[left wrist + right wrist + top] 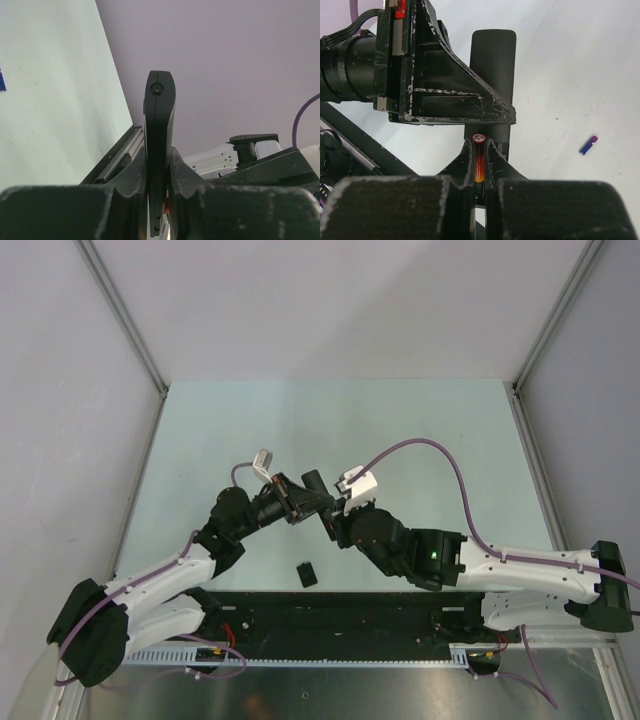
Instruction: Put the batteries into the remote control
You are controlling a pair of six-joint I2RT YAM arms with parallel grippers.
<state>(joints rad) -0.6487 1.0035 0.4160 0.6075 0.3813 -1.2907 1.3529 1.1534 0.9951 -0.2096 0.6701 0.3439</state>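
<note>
My left gripper (296,502) is shut on the slim black remote control (314,481) and holds it above the table's middle. In the left wrist view the remote (160,115) stands edge-on between the fingers (134,172). My right gripper (479,146) is shut on the red-orange battery (479,162), whose end sits right against the remote (493,55) just below the left gripper's body (445,95). The dark blue-purple battery (588,145) lies loose on the table to the right; a blue sliver (1,81) shows at the left wrist view's edge.
A small black squarish cover piece (307,572) lies on the table (420,430) near the front, between the two arms. Grey walls and metal frame rails (130,340) enclose the table. A black base strip (340,615) runs along the near edge.
</note>
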